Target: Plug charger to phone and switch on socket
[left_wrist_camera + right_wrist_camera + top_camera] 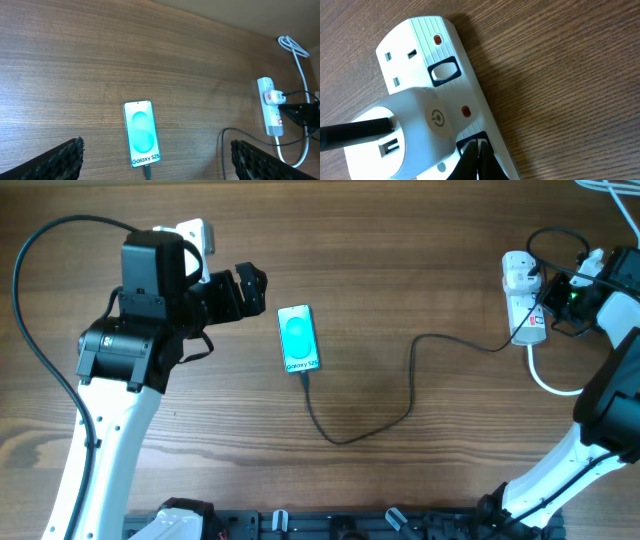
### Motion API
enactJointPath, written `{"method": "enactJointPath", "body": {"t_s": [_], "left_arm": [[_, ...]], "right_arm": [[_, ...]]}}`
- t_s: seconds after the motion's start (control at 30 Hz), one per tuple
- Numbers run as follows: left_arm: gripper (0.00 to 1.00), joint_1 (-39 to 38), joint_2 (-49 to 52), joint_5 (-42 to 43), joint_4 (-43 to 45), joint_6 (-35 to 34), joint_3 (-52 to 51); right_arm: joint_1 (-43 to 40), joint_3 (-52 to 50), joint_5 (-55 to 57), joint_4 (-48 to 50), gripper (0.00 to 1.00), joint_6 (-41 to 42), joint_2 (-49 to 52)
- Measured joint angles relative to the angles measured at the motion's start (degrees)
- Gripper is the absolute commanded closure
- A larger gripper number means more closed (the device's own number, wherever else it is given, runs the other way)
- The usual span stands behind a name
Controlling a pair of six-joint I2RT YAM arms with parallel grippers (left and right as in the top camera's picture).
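The phone (298,338) lies flat left of centre, screen lit; it also shows in the left wrist view (141,133). The black charger cable (412,380) runs from the phone's near end, where its tip (147,172) sits in the port, to a white adapter (405,131) plugged into the socket (522,298). The socket (445,60) fills much of the left side of the right wrist view. My right gripper (479,150) is shut, its tips pressing the socket's rocker switch (476,141) beside the adapter. My left gripper (155,162) is open and empty, above and left of the phone.
A thick white cord (545,375) loops from the socket toward the right arm. A second rocker switch (444,71) and an unused outlet (402,65) sit at the socket's far end. More white cord (295,50) lies beyond the socket.
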Motion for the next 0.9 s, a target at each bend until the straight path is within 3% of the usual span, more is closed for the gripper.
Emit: {"method": "enactJointPath", "body": {"t_s": [0.43, 0.7, 0.9], "left_arm": [[0.0, 0.0, 0.0, 0.0, -0.02, 0.0, 0.0], [0.0, 0.0, 0.0, 0.0, -0.02, 0.0, 0.0], [0.0, 0.0, 0.0, 0.0, 0.0, 0.0, 0.0]], "right_arm": [[1.22, 0.55, 0.87, -1.18, 0.96, 0.22, -0.02], [0.74, 1.11, 3.26, -4.79, 0.96, 8.02, -0.61], [-0.48, -0.13, 3.23, -11.63, 0.96, 7.58, -10.38]]}}
